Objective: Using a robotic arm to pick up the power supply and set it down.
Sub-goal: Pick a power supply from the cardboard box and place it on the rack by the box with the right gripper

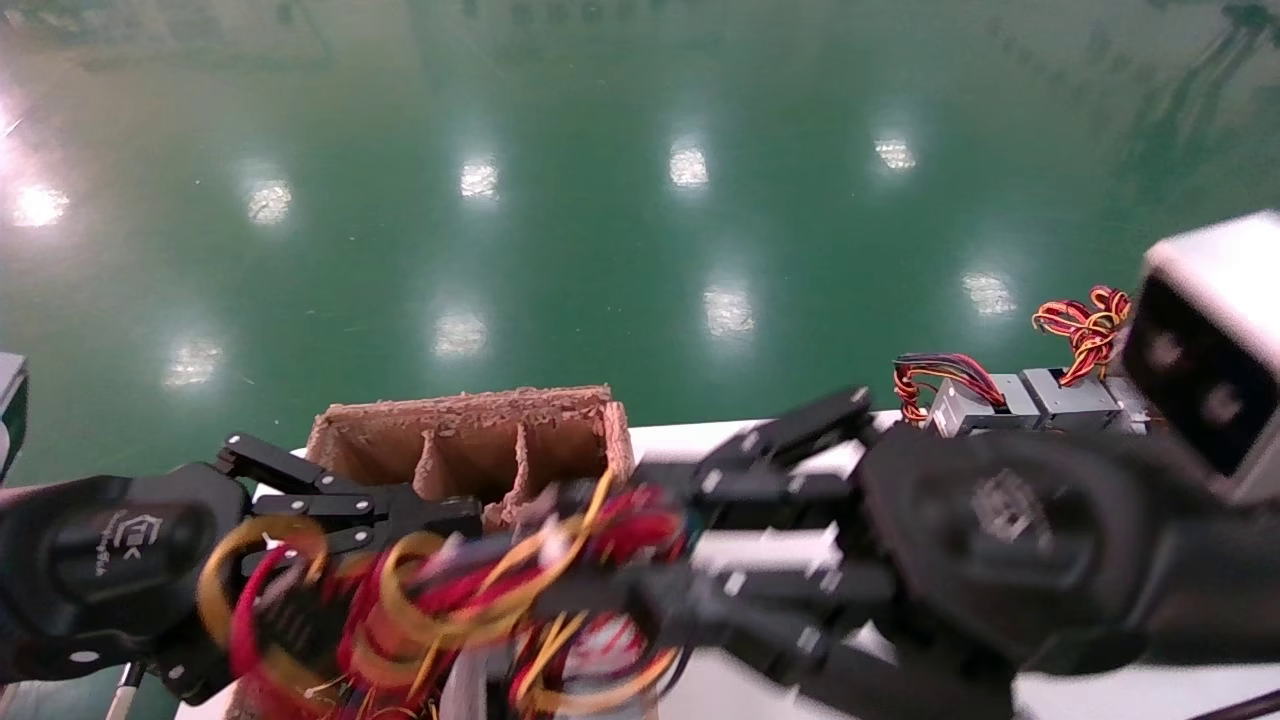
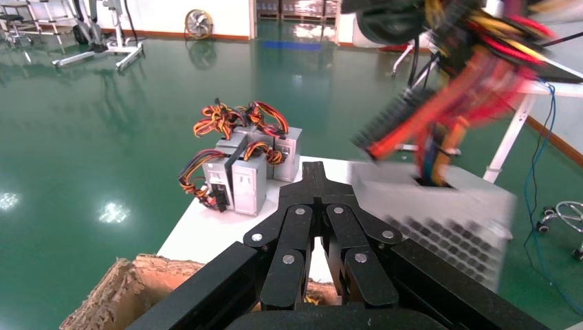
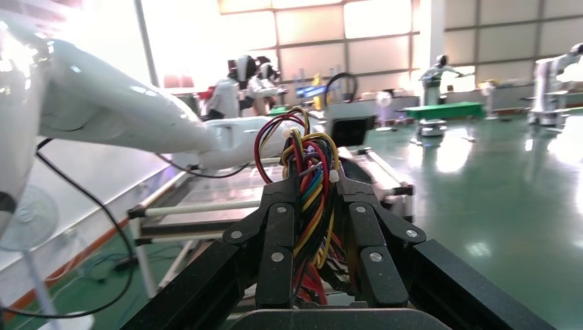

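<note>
Right tool (image 3: 317,199) clenched on the wire bundle (image 3: 308,165) of the power supply (image 2: 440,220), lifted clear of the tabletop (image 2: 199,237), above the cardboard box (image 1: 470,445). Left tool (image 2: 316,180) closed, holding nothing, just beside the dangling grey casing. More power supplies (image 2: 244,168) clustered on the far tabletop end, well apart.

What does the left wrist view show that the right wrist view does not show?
Of the two, only the left wrist view shows the grey perforated metal power supply hanging by its wires, the group of small grey boxes on the white table, and the shut left gripper. The right wrist view shows the right gripper shut on the wires. Both show the red, yellow and black wire bundle.
</note>
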Robot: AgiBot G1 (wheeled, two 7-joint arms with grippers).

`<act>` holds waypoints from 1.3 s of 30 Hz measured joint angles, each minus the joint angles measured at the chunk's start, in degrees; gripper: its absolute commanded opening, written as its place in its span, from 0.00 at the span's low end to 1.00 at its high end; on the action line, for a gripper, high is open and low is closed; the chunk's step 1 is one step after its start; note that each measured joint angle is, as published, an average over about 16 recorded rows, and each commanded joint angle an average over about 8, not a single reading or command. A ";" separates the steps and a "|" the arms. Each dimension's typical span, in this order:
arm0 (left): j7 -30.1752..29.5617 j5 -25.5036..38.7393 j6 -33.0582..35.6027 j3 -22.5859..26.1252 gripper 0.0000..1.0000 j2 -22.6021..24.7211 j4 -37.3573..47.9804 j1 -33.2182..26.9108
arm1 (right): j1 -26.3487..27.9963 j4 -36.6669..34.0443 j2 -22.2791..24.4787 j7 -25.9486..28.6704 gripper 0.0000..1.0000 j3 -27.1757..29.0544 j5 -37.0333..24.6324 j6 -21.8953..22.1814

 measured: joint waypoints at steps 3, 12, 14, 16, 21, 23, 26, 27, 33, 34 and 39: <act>0.00 0.00 0.00 0.00 0.00 0.00 0.00 0.00 | -0.22 -1.94 1.42 -0.45 0.00 0.24 3.32 0.00; 0.00 0.00 0.00 0.00 0.00 0.00 0.00 0.00 | -3.42 -8.80 7.48 -1.64 0.00 2.38 12.95 0.01; 0.00 0.00 0.00 0.00 0.00 0.00 0.00 0.00 | -4.50 -10.25 9.13 -1.97 0.00 2.91 14.52 0.04; 0.00 0.00 0.00 0.00 0.00 0.00 0.00 0.00 | -5.60 -11.68 10.85 -2.31 0.00 3.30 15.62 0.14; 0.00 0.00 0.00 0.00 0.00 0.00 0.00 0.00 | -8.61 -15.99 15.04 -2.67 0.00 3.70 17.14 1.17; 0.00 0.00 0.00 0.00 0.00 0.00 0.00 0.00 | -9.88 -17.78 16.55 -2.69 0.00 3.64 17.36 1.85; 0.00 0.00 0.00 0.00 0.00 0.00 0.00 0.00 | -11.84 -20.43 18.51 -2.56 0.00 3.39 17.62 3.04; 0.00 0.00 0.00 0.00 0.00 0.00 0.00 0.00 | -12.49 -21.27 19.07 -2.49 0.00 3.28 17.69 3.51; 0.00 0.00 0.00 0.00 0.00 0.00 0.00 0.00 | -16.34 -25.82 21.50 -1.83 0.00 2.57 18.51 7.22; 0.00 0.00 0.00 0.00 0.00 0.00 0.00 0.00 | -16.95 -26.36 21.76 -1.75 0.00 2.47 18.71 7.88; 0.00 0.00 0.00 0.00 0.00 0.00 0.00 0.00 | -19.66 -27.87 22.71 -1.59 0.00 2.06 19.58 10.91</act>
